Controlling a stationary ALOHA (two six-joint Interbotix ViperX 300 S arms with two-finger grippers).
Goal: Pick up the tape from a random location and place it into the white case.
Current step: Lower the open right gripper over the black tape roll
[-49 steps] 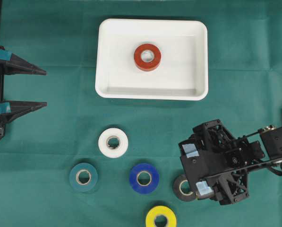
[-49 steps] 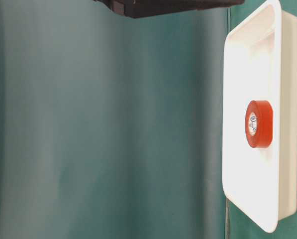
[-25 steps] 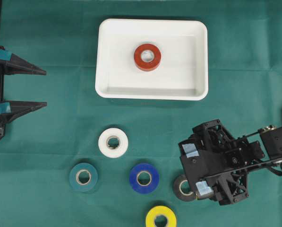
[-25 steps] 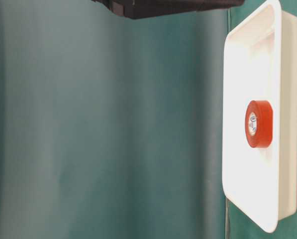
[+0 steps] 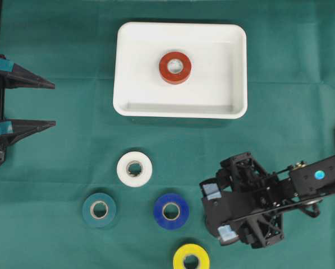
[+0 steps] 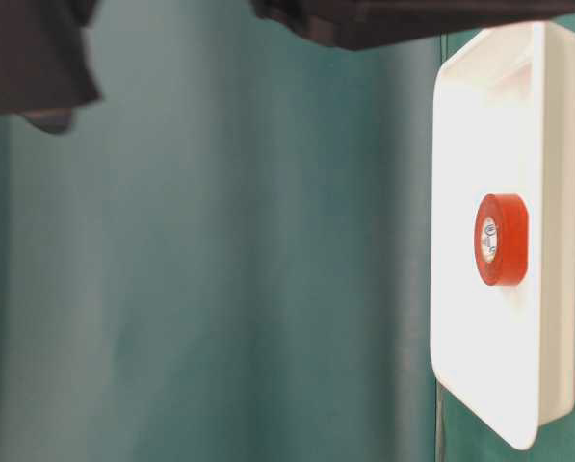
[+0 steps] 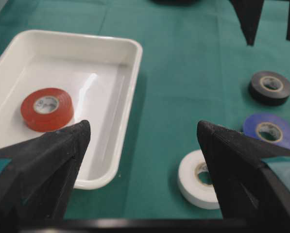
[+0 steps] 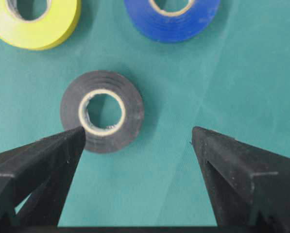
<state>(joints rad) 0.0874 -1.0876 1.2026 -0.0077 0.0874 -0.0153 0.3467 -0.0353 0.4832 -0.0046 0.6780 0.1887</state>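
Note:
The white case (image 5: 181, 114) lies at the far middle of the green cloth, and a red tape roll (image 5: 175, 68) lies flat inside it. A black tape roll (image 8: 102, 111) lies flat below my right gripper (image 8: 137, 133), just ahead of its left fingertip and not between the fingers. This gripper is open and holds nothing. In the overhead view the right gripper (image 5: 219, 213) hides the black roll. My left gripper (image 5: 52, 104) stands open and empty at the left edge, facing the case (image 7: 130, 97) and the red roll (image 7: 46, 109).
Loose rolls lie on the near cloth: white (image 5: 134, 169), teal (image 5: 99, 209), blue (image 5: 171, 211) and yellow (image 5: 191, 259). The blue roll (image 8: 171, 14) and yellow roll (image 8: 35, 19) sit close ahead of the right gripper. The table-level view shows the case (image 6: 557, 318) and dark arm parts (image 6: 32, 58).
My right gripper has shifted left and slightly toward the near edge, now covering the black roll in the overhead view. The left gripper and all the rolls stayed still.

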